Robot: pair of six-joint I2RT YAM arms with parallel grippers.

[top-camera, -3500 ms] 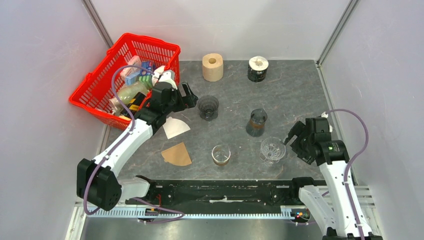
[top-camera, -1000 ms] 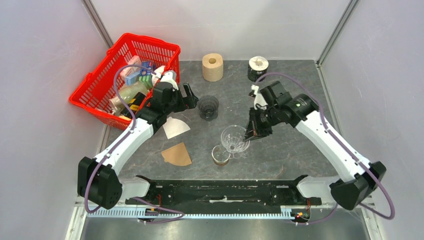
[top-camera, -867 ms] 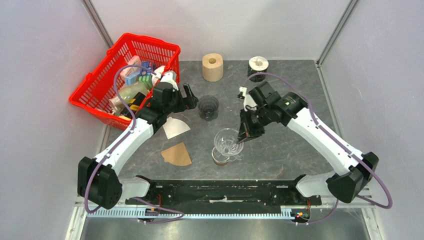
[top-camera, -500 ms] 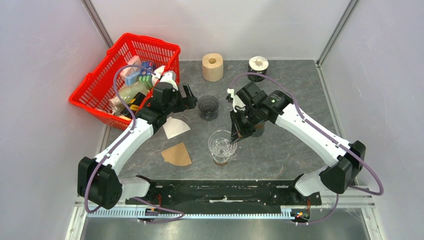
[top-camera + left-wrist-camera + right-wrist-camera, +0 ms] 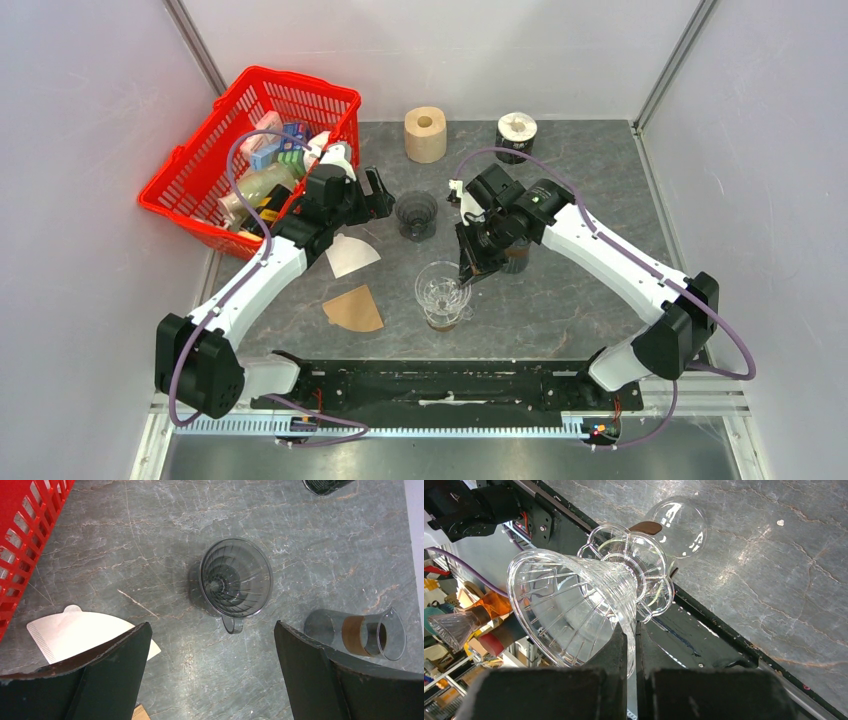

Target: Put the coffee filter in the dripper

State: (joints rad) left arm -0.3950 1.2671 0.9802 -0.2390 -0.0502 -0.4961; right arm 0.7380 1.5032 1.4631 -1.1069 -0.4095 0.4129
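The right gripper (image 5: 468, 275) was clamped on the rim of the clear glass dripper (image 5: 441, 285), its two fingers (image 5: 624, 645) pinching the wall between them. It held the dripper directly over the small glass carafe (image 5: 441, 318) with the brown collar, near the front of the table (image 5: 600, 200). In the right wrist view the dripper's scalloped base was right at the carafe's mouth. I could not tell whether glass was touching glass.

The left gripper (image 5: 378, 197) hung with its jaws spread wide and nothing between them, above the smoked grey dripper (image 5: 236, 578) further back. The white paper filter (image 5: 350, 256) lay flat on the table just below that arm, and the brown paper filter (image 5: 354, 310) lay flat a little nearer the front. Both were well clear of the clear glass dripper and neither was touched.

To my eye this was the preparatory step, seating the dripper on its stand before any filter went in. So the task proper looked barely begun.

Next, I judged, the right arm needed only to be sure the dripper was seated and let go of its rim without tipping it. The left arm was the better placed for a filter. A flat sheet on stone would be awkward to lift, so it would need to catch an edge. It would then have to drop the filter point-down into the cone.
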